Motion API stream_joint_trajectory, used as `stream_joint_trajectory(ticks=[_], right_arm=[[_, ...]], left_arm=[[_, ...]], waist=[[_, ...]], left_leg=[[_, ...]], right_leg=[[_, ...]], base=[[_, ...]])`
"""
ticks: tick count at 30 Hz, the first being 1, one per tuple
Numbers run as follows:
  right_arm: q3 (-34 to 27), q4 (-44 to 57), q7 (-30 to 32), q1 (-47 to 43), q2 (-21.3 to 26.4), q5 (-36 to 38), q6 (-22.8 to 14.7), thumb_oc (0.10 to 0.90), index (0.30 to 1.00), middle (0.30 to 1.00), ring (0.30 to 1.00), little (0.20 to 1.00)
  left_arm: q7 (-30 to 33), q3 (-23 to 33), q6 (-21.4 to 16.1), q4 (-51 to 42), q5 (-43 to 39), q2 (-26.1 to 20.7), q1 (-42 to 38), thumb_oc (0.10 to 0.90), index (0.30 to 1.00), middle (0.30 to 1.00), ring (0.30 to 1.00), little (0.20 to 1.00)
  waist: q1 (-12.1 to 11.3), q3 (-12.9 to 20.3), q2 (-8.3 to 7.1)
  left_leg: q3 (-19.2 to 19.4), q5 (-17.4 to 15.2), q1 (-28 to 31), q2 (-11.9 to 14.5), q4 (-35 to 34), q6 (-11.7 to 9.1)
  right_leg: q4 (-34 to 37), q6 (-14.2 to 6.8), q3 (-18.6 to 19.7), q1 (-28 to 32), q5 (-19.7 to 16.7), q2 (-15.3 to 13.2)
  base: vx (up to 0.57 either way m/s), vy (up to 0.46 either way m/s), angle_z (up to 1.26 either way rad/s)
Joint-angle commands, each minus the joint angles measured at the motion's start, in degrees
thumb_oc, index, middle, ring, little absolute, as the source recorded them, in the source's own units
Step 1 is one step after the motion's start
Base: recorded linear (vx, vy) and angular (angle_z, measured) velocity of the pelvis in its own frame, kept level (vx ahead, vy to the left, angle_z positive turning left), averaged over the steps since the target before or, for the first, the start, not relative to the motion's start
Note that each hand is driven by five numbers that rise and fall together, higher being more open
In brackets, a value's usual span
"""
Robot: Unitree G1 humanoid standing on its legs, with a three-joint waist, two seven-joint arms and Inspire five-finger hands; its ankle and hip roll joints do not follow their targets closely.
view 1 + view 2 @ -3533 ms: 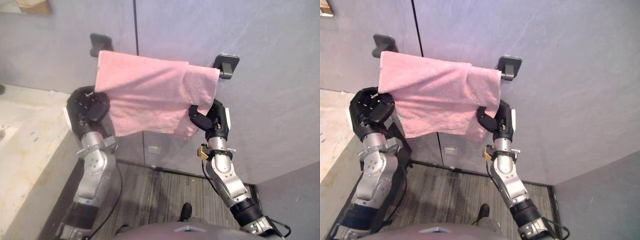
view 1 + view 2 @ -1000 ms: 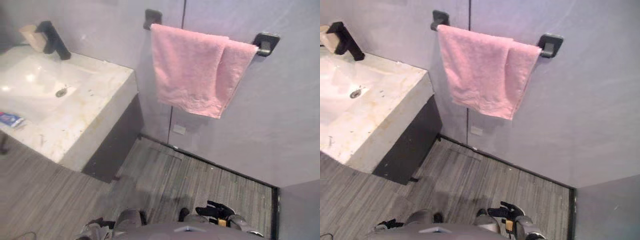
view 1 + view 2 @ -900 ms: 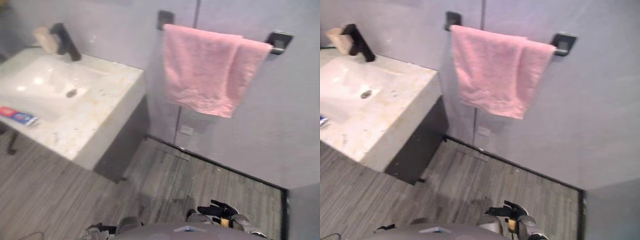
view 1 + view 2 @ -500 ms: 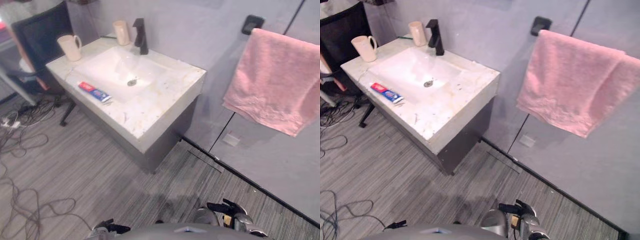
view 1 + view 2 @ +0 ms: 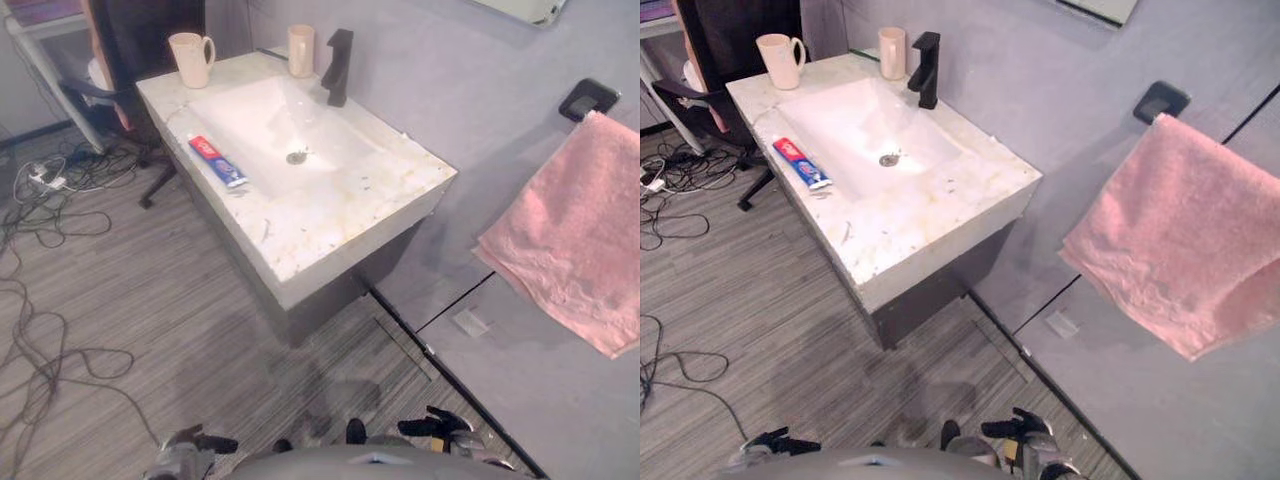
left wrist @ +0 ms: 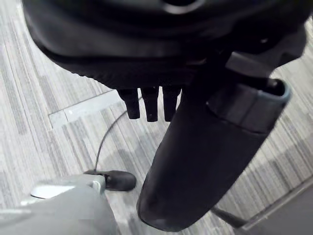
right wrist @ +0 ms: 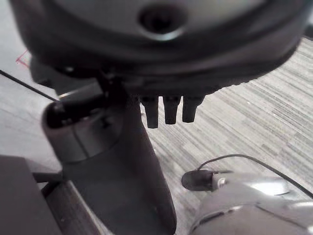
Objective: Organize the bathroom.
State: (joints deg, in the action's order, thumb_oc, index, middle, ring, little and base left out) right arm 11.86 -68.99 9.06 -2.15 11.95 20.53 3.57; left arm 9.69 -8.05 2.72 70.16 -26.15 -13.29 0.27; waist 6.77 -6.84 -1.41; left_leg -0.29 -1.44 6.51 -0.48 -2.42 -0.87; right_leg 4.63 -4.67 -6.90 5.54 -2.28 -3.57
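Note:
A pink towel (image 5: 580,250) hangs folded over a black wall bar (image 5: 1161,102) at the right. To its left stands a white marble sink counter (image 5: 340,215) with a black faucet (image 5: 338,67). On it a red and blue toothpaste tube (image 5: 218,162) lies beside the basin, a cream mug (image 5: 190,58) stands at the far corner, and a beige cup (image 5: 301,50) sits by the faucet. My left hand (image 5: 190,445) and right hand (image 5: 440,428) hang low over the floor, far from all of these. Both are open and empty, fingers (image 6: 149,104) and fingers (image 7: 166,110) straight.
A black chair (image 5: 150,30) stands past the counter's far end. Loose cables (image 5: 40,330) trail over the grey striped floor at the left. A mirror edge (image 5: 520,8) shows high on the wall.
The camera has swung left, bringing the sink counter into the middle and the towel to the right edge. Both hands, which were on the towel 3.5 s ago, hang low now.

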Motion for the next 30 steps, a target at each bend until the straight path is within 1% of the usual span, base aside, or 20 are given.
stream_joint_trajectory(ticks=[1, 3, 4, 5, 6, 9, 12, 13, 14, 15, 16, 18, 19, 20, 21, 22, 24, 27, 28, 30], right_arm=[[0.2, -1.0, -0.7, -0.6, 0.7, -1.5, 0.2, 0.8, 0.9, 0.9, 0.9, 0.9], [0.4, -0.7, -1.0, -0.7, 0.8, -2.2, 0.9, 0.8, 0.9, 0.9, 0.9, 0.9], [0.4, -0.5, -0.6, -0.4, 1.0, -1.9, 1.0, 0.8, 0.9, 0.9, 0.9, 0.9], [0.3, -0.4, -0.8, -0.4, 1.1, -2.3, 1.2, 0.8, 0.9, 0.9, 0.9, 0.9], [0.0, -0.3, -0.7, -0.2, 1.5, -2.1, 1.8, 0.8, 0.9, 0.9, 0.9, 0.9], [-0.3, -1.0, -1.3, -0.6, 2.0, -3.1, 2.5, 0.8, 0.9, 0.9, 0.9, 0.9], [0.2, -1.3, -1.9, -1.0, 2.2, -4.0, 3.3, 0.8, 0.9, 0.9, 0.9, 0.9], [0.5, -1.3, -2.0, -1.0, 2.4, -4.1, 3.6, 0.8, 0.9, 0.9, 0.9, 0.9], [0.5, -1.3, -1.9, -1.0, 2.6, -4.0, 3.5, 0.8, 0.9, 0.9, 0.9, 0.9], [0.5, -1.3, -1.9, -1.0, 2.7, -3.7, 3.7, 0.8, 0.9, 0.9, 0.9, 0.9], [0.5, -1.3, -1.9, -1.0, 2.7, -3.7, 3.7, 0.8, 0.9, 0.9, 0.9, 0.9], [0.3, -1.3, -1.7, -1.2, 3.0, -4.1, 3.9, 0.8, 0.9, 0.9, 0.9, 0.9], [0.2, -1.2, -1.4, -1.4, 3.6, -4.1, 4.3, 0.8, 0.9, 0.9, 0.9, 0.9], [0.2, -1.2, -1.3, -1.6, 3.9, -4.4, 4.5, 0.8, 0.9, 0.9, 0.9, 0.9], [0.1, -1.1, -1.1, -2.0, 4.4, -4.6, 4.8, 0.8, 0.9, 0.9, 0.9, 0.9], [0.1, -1.2, -1.0, -2.1, 4.5, -4.6, 4.9, 0.8, 0.9, 0.9, 0.9, 0.9], [-0.1, -1.4, -0.5, -3.3, 4.5, -3.4, 5.0, 0.8, 0.9, 0.9, 0.9, 0.9], [-0.3, -1.1, -0.1, -3.7, 4.1, -4.3, 4.6, 0.8, 0.9, 0.9, 0.9, 0.9], [-0.6, -0.9, 0.3, -3.6, 3.9, -3.9, 4.6, 0.8, 0.9, 0.9, 0.9, 0.9], [-1.3, -0.8, 0.1, -3.4, 3.9, -4.5, 4.7, 0.8, 0.9, 0.9, 0.9, 0.9]], left_arm=[[0.3, 0.4, -1.7, -0.3, 1.7, -1.0, -2.0, 0.8, 0.9, 0.9, 0.9, 0.9], [0.2, 0.6, -1.9, -0.6, 2.4, -0.9, -2.0, 0.8, 0.9, 0.9, 0.9, 0.9], [0.1, 0.6, -1.8, -1.0, 3.2, -0.7, -2.5, 0.8, 0.9, 0.9, 0.9, 0.9], [0.0, 0.6, -1.6, -1.1, 3.4, -0.7, -2.6, 0.8, 0.9, 0.9, 0.9, 0.9], [-0.7, 0.2, -1.6, -1.3, 5.1, -0.8, -3.5, 0.8, 0.9, 0.9, 0.9, 0.9], [-1.6, -0.5, -3.0, -1.7, 4.8, -0.9, -4.3, 0.8, 0.9, 0.9, 0.9, 0.9], [-1.6, -0.5, -3.5, -2.4, 4.3, -0.8, -4.6, 0.8, 0.9, 0.9, 0.9, 0.9], [-1.6, -0.5, -3.4, -3.0, 4.4, -0.8, -4.7, 0.8, 0.9, 0.9, 0.9, 0.9], [-1.5, -0.4, -3.4, -3.2, 4.8, -0.8, -4.7, 0.8, 0.9, 0.9, 0.9, 0.9], [-1.5, -0.3, -3.4, -3.2, 5.1, -0.7, -4.5, 0.8, 0.9, 0.9, 0.9, 0.9], [-1.5, -0.3, -3.4, -3.2, 5.1, -0.7, -4.5, 0.8, 0.9, 0.9, 0.9, 0.9], [-1.5, -0.1, -3.3, -2.9, 5.4, -0.4, -4.2, 0.8, 0.9, 0.9, 0.9, 0.9], [-1.6, -0.1, -3.6, -2.7, 5.6, -0.2, -3.8, 0.8, 0.9, 0.9, 0.9, 0.9], [-1.6, -0.1, -3.7, -2.5, 5.8, 0.1, -3.7, 0.8, 0.9, 0.9, 0.9, 0.9], [-1.5, -0.2, -3.7, -2.5, 6.2, 0.6, -3.7, 0.8, 0.9, 0.9, 0.9, 0.9], [-1.5, -0.2, -3.6, -2.5, 6.2, 0.7, -3.7, 0.8, 0.9, 0.9, 0.9, 0.9], [-2.1, -1.1, -4.0, -2.0, 5.8, 0.8, -3.9, 0.8, 0.9, 0.9, 0.9, 0.9], [-2.1, -1.8, -4.0, -2.6, 4.7, 0.4, -4.1, 0.8, 0.9, 0.9, 0.9, 0.9], [-2.4, -2.4, -3.9, -2.5, 4.5, 0.3, -4.7, 0.8, 0.9, 0.9, 0.9, 0.9], [-2.1, -3.6, -4.0, -2.0, 4.6, 0.3, -5.5, 0.8, 0.9, 0.9, 0.9, 0.9]], waist=[[0.5, 0.3, 2.26], [0.4, 0.1, 2.09], [0.9, -0.3, 1.8], [1.1, -0.4, 1.71], [1.9, -0.8, 1.08], [2.4, -1.2, 0.11], [2.5, -1.0, 0.05], [2.8, -0.7, 0.27], [3.1, -0.5, 0.53], [3.3, -0.3, 0.87], [3.3, -0.3, 0.87], [3.8, 0.1, 2.0], [4.1, 0.1, 3.06], [4.3, 0.1, 3.74], [4.7, -0.1, 4.63], [4.7, -0.1, 4.77], [4.9, -0.8, 5.45], [4.5, -1.8, 5.06], [4.5, -2.2, 4.78], [4.1, -2.7, 4.49]], left_leg=[[7.7, -1.6, 0.2, 0.0, -1.6, 0.8], [8.1, -1.7, -0.5, 0.0, 0.5, 0.2], [10.8, -1.8, -2.0, 1.0, 4.4, -0.8], [11.5, -1.9, -2.4, 1.4, 5.4, -1.0], [14.4, -2.5, -4.0, 3.2, 9.9, -1.9], [14.4, -4.4, -5.5, 4.9, 15.2, -1.8], [14.2, -3.5, -5.1, 6.8, 15.9, -2.1], [14.5, -1.6, -4.1, 9.6, 14.8, -2.8], [14.4, -0.3, -3.2, 11.2, 13.4, -3.4], [14.3, 1.1, -2.2, 12.6, 11.8, -4.0], [14.3, 1.1, -2.2, 12.6, 11.8, -4.0], [13.9, 5.1, -0.4, 16.1, 7.6, -5.8], [13.5, 7.5, 0.8, 18.7, 4.4, -7.2], [13.5, 8.1, 1.4, 19.7, 3.0, -7.9], [14.0, 7.1, 2.3, 19.9, 2.1, -8.5], [14.1, 6.7, 2.3, 19.8, 2.0, -8.6], [13.6, 3.5, 2.0, 18.3, 1.7, -8.6], [12.0, 1.2, 0.2, 15.8, 3.5, -7.2], [12.4, 0.3, -0.7, 14.3, 4.6, -6.4], [12.1, -0.9, -1.7, 12.2, 5.9, -5.1]], right_leg=[[-7.3, -2.2, 4.3, -3.4, 5.9, 5.1], [-6.2, -1.9, 4.4, -2.3, 5.5, 5.1], [-6.1, -1.6, 3.4, -1.6, 5.3, 4.5], [-6.0, -1.5, 3.1, -1.5, 5.3, 4.3], [-6.2, -1.3, 2.0, -1.2, 4.8, 3.1], [-6.5, -0.9, 1.2, -1.1, 4.2, 1.0], [-6.4, -0.7, 1.4, -0.9, 4.2, 0.5], [-6.5, -0.7, 1.4, -0.8, 4.5, 0.1], [-6.5, -0.7, 1.4, -0.7, 4.8, 0.1], [-6.5, -0.8, 1.4, -0.7, 5.1, 0.1], [-6.5, -0.8, 1.4, -0.7, 5.1, 0.1], [-6.8, -1.3, 1.7, -0.8, 5.8, -0.2], [-7.5, -2.0, 2.0, -1.5, 6.2, -1.0], [-8.3, -2.5, 2.0, -2.3, 6.4, -1.7], [-10.1, -3.6, 2.3, -4.2, 6.5, -3.5], [-10.5, -3.8, 2.4, -4.7, 6.5, -3.8], [-15.4, -6.1, 3.6, -8.3, 6.9, -6.4], [-17.6, -7.7, 5.3, -9.6, 7.1, -8.5], [-18.6, -8.6, 5.0, -10.2, 6.7, -10.2], [-20.1, -8.7, 4.3, -10.7, 5.2, -12.4]], base=[[-0.03, -0.044, 0.09], [-0.04, -0.029, 0.0], [-0.07, -0.008, 0.1], [-0.12, 0.014, 0.3], [-0.11, 0.042, 0.66], [-0.1, 0.082, 0.92], [-0.03, 0.122, 0.66], [0.01, 0.209, 0.43], [0.02, 0.283, 0.62], [0.01, 0.163, 0.48], [0.05, 0.238, 0.58], [0.09, 0.389, 0.42], [0.09, 0.518, 0.23], [0.09, 0.695, 0.19], [0.05, 0.529, 0.16], [0.04, 0.534, 0.15], [0.07, 0.533, 0.06], [0.06, 0.427, 0.29], [0.05, 0.452, 0.38], [0.09, 0.394, 0.31]])
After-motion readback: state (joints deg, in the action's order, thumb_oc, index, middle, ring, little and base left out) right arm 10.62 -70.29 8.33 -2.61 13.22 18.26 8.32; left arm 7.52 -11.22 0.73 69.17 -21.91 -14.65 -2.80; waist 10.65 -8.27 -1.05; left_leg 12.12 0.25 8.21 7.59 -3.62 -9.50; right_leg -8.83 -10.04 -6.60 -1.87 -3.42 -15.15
